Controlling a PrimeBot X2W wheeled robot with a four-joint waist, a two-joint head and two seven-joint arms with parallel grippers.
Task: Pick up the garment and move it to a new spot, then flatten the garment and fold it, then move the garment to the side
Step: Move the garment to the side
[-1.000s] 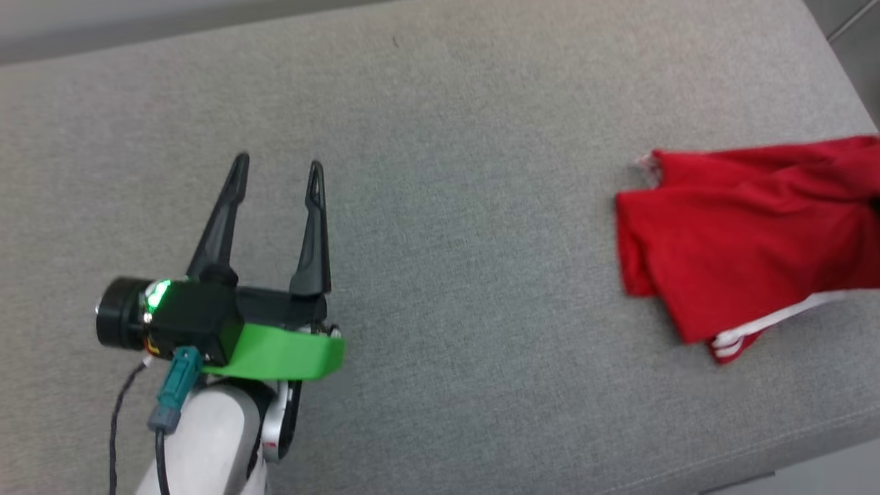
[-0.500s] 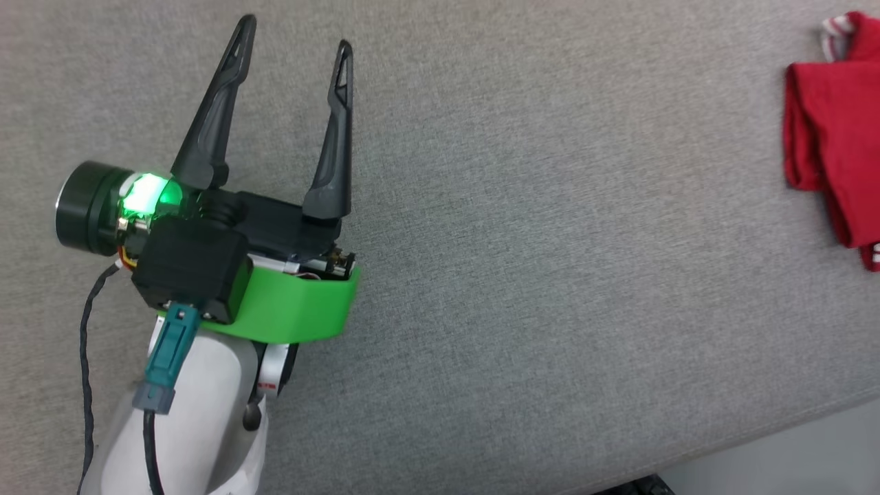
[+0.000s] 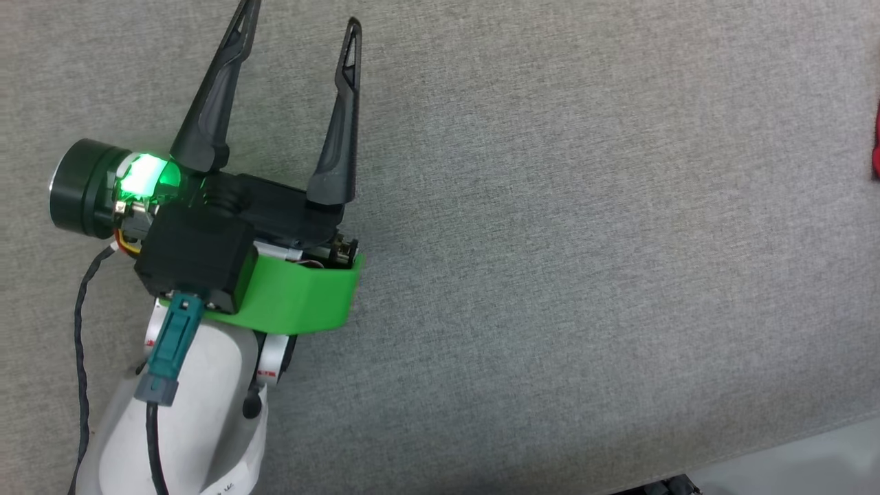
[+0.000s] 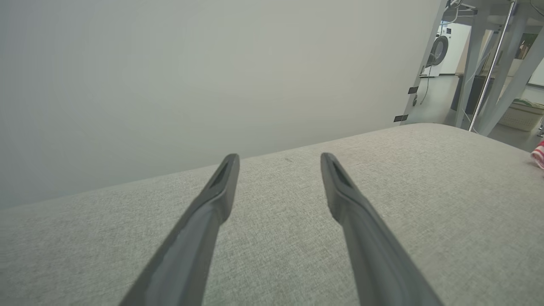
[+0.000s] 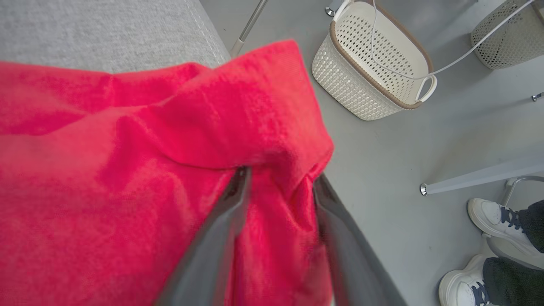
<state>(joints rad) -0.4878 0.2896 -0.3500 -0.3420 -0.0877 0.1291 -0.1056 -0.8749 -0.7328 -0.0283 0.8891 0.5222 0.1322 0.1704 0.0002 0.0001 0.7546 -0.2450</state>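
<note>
The left gripper (image 3: 300,17) spreads wide and empty above grey upholstery (image 3: 584,240). The right gripper (image 5: 280,174), fingers parted, straddles a fold of the garment (image 5: 127,170); grip unclear.

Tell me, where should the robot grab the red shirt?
Probably grip the garment at the bunched fold on its floor-side edge. Come from above with the right end effector straddling it. That ridge stands up off the flatter cloth, so a finger fits on either side.

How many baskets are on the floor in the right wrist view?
2: a white basket just beyond the garment, and a greyer basket cut off at the top right corner. Others may lie out of frame.
</note>
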